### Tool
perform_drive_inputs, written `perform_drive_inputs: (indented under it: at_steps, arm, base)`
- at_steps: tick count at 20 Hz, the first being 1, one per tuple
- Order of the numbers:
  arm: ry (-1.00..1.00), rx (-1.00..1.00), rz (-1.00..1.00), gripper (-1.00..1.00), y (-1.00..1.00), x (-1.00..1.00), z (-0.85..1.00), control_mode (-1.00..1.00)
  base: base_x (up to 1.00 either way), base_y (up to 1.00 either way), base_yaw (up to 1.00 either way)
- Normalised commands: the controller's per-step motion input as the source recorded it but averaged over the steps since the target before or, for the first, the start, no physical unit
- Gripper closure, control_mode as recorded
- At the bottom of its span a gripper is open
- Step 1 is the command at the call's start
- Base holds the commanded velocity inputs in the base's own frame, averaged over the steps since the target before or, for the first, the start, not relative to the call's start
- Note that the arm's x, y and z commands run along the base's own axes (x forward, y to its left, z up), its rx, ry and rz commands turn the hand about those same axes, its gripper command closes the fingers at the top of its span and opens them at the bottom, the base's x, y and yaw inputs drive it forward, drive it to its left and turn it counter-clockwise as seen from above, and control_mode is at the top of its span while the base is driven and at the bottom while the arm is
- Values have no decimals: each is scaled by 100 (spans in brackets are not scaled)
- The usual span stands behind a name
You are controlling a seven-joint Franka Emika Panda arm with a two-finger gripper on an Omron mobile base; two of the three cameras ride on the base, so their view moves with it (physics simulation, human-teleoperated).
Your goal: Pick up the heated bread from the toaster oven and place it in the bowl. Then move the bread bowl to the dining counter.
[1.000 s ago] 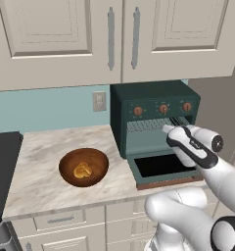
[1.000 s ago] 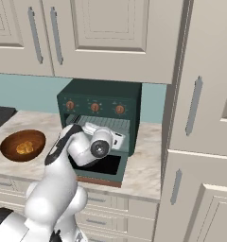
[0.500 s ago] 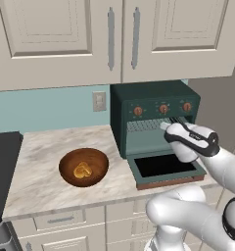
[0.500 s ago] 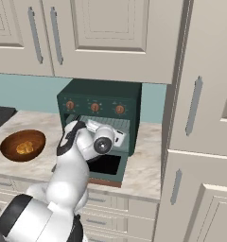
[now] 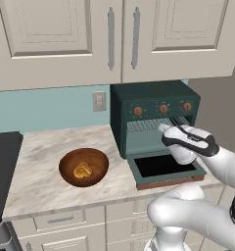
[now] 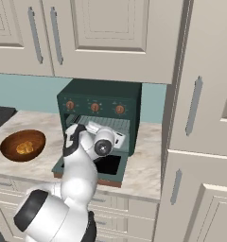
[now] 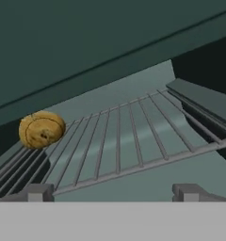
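Observation:
The dark green toaster oven [image 5: 153, 100] [image 6: 99, 94] stands on the counter with its door [image 5: 163, 166] dropped open. My gripper [image 5: 169, 125] [image 6: 92, 126] [image 7: 112, 193] is open at the oven's mouth, level with the wire rack [image 7: 119, 141]. The heated bread [image 7: 41, 130], a small yellowish lump, lies at the back left of the rack in the hand view, well ahead of my fingertips [image 7: 38, 192] and off to their left. The brown wooden bowl [image 5: 97, 159] [image 6: 9, 142] sits on the counter to the left of the oven, with a golden-orange knotted bread piece [image 5: 82, 170] [image 6: 24, 148] inside.
A black stove [image 5: 2, 162] borders the marble counter [image 5: 41, 191] on the left. Cream upper cabinets hang low over the oven. A tall cabinet [image 6: 200, 142] walls off the right side. The open door ends just short of the counter's front edge.
My hand has moved forward and slightly left, closer to the oven opening. The jaws have stayed open. The bowl and oven have not moved.

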Motion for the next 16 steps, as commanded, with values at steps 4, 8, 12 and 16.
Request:
perform_drive_inputs:
  at_steps: [4,8,12,16]
  arm:
    - [0,0,0,-100,3,43,0,-100]
    - [0,0,0,-100,2,29,0,-100]
    - [0,0,0,-100,0,1,-12,-100]
    - [0,0,0,-100,0,-13,-13,-100]
  base:
    - [0,0,0]
    - [0,0,0]
    - [0,0,0]
    - [0,0,0]
